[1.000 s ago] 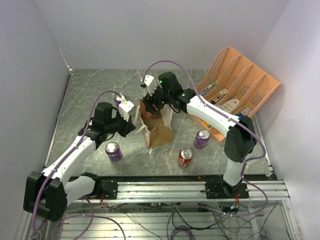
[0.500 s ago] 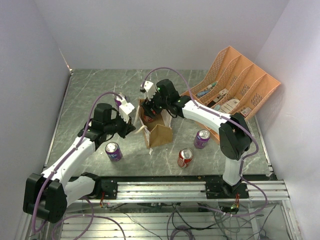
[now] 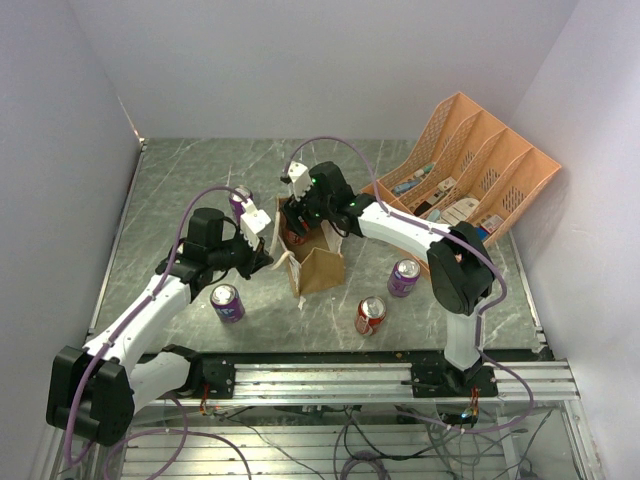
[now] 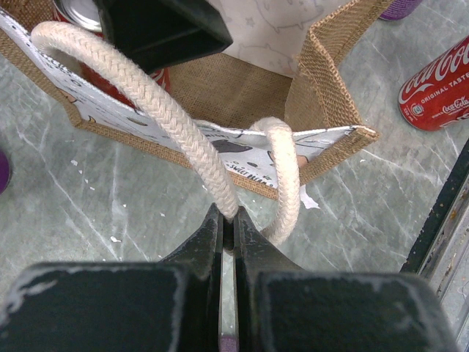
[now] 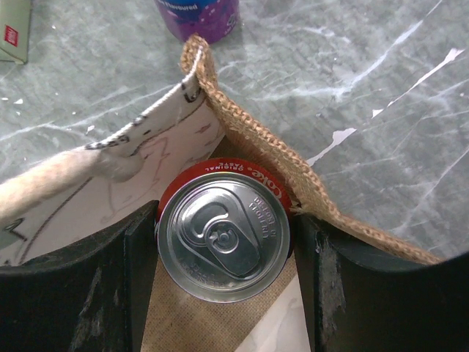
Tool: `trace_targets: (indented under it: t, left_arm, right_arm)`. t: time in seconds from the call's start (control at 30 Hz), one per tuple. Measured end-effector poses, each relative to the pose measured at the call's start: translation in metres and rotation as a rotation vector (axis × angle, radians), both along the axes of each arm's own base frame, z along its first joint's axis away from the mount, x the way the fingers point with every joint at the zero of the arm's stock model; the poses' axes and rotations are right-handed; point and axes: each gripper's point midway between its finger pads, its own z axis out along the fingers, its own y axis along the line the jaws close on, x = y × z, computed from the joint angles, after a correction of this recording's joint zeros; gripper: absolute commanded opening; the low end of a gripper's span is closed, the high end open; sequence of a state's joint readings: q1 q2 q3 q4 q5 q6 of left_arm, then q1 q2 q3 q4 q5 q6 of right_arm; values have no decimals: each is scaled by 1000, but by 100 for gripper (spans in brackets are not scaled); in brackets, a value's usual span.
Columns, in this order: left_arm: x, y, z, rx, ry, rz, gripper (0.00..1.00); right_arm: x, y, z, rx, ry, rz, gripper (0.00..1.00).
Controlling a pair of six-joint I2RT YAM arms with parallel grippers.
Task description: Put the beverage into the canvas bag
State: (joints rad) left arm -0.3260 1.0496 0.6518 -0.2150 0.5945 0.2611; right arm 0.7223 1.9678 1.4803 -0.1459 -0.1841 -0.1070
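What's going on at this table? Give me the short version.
The left gripper is shut on a rope handle of the canvas bag, holding its mouth open. The right gripper grips a red cola can upright inside the bag's opening, not yet released. A second red can and purple cans stand on the table nearby.

marble table [image 3: 170, 190] | canvas bag [image 3: 322, 268] — purple cans [image 3: 227, 302] | red can [image 3: 370, 314] | orange organizer [image 3: 437, 128]
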Motion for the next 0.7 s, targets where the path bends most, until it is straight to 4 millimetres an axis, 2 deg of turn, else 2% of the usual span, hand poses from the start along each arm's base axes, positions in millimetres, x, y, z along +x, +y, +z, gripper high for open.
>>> trace_targets:
  t: [0.17,0.57,0.7]
  left_arm:
    - [-1,-1,1,-3,-6,-8,7]
    - [-3,-1,3,-10,-10,-10,8]
    - [-3,-1,4,-12,-15,-10,8]
  right_arm:
    - [1,0,-11,-5,22,-18,1]
    - [1,5,-15,14,37,-13,43]
    - [2,8,-16,18,38,-7,51]
